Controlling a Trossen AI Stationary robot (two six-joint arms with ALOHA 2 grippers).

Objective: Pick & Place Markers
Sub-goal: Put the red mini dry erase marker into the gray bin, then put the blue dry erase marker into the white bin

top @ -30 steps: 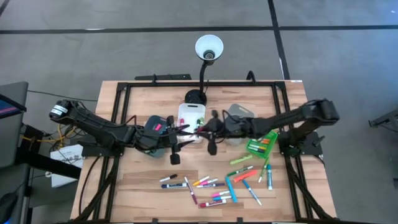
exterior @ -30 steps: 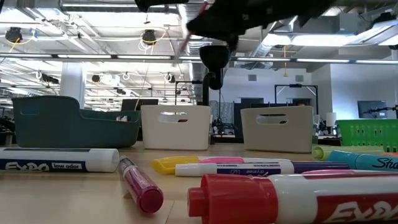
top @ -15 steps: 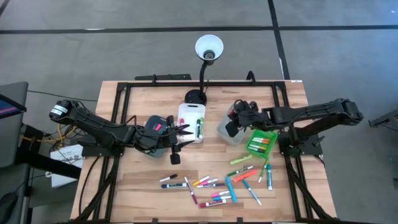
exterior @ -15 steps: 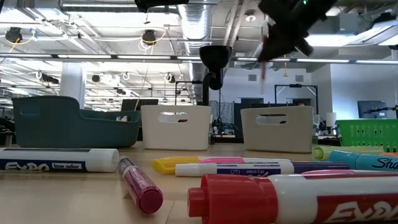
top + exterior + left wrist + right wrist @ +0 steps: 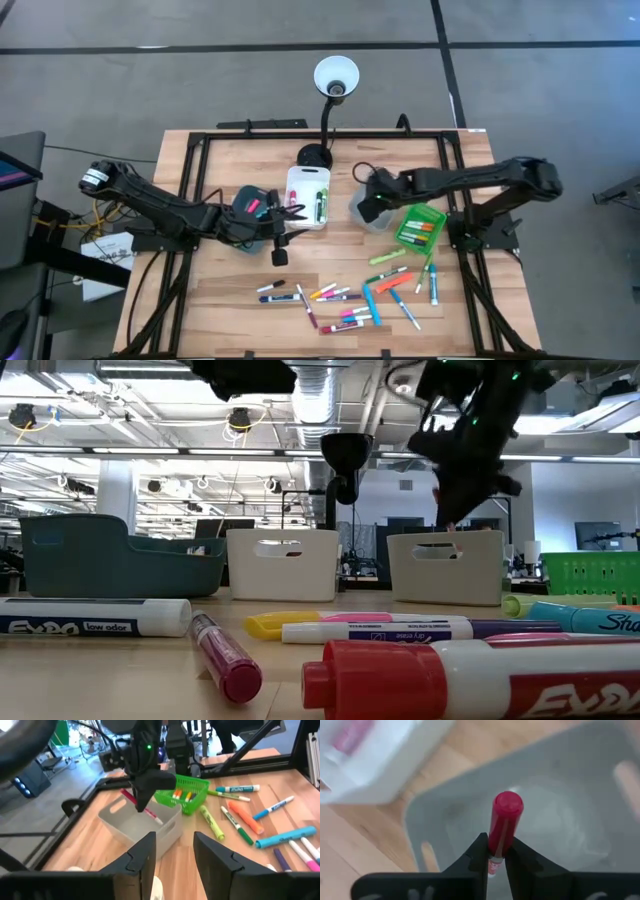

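My right gripper point(image 5: 375, 200) hangs over the grey bin point(image 5: 372, 210), shut on a red marker point(image 5: 504, 827). The left wrist view shows that marker point(image 5: 145, 809) slanting above the grey bin point(image 5: 150, 827). My left gripper point(image 5: 287, 216) is open and level in front of the white bin point(image 5: 308, 186), touching nothing. Several markers point(image 5: 345, 295) lie scattered flat on the near part of the table, and they fill the foreground of the low view point(image 5: 400, 628). More markers lie in the green bin point(image 5: 420, 228) and the white bin. My right gripper pinches the red marker between its two fingers point(image 5: 481, 854), partway along the barrel point(image 5: 495, 860) just below the red cap point(image 5: 506, 817). It comes from above, pointing down into the grey bin's mouth. The marker is tilted. I cannot tell whether its lower end point(image 5: 158, 819) touches the bin.
A teal bin point(image 5: 250, 210) sits under my left wrist with a pink marker in it. A desk lamp point(image 5: 335, 80) stands at the far edge, its base point(image 5: 314, 157) behind the white bin. Black frame rails point(image 5: 190, 170) border the table. Bare wood lies at the near left.
My right gripper has carried the red marker from beside my left gripper, in front of the white bin, toward the table's right. It has then come down over the grey bin, still shut on the marker.
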